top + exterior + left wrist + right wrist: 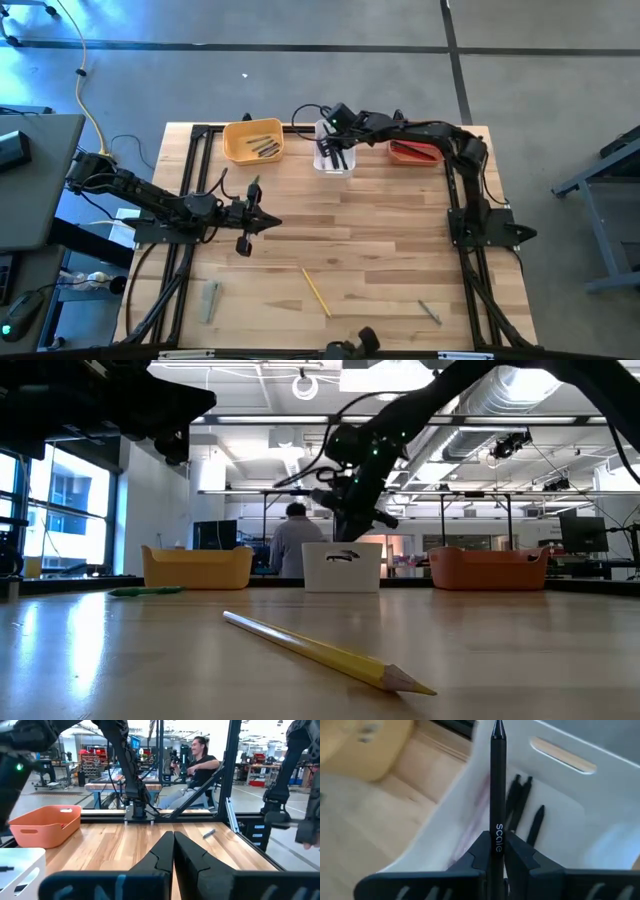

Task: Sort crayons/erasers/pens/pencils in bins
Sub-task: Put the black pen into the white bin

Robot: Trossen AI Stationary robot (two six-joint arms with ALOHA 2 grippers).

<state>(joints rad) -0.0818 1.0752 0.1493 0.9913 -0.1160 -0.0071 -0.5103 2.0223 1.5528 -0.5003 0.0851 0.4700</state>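
1. The right gripper has its fingers clamped on a black pen, just above the white bin at the far edge of the table.
2. Other black pens already lie inside this bin, so it seems the correct one.
3. To do it well, bring the pen fully over the opening, lower it, then release.
4. The left gripper waits over mid-table with its fingers together; a yellow pencil lies unsorted near the front

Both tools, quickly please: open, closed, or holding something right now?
Left tool: closed, holding nothing.
Right tool: closed on a black pen, over the white bin.
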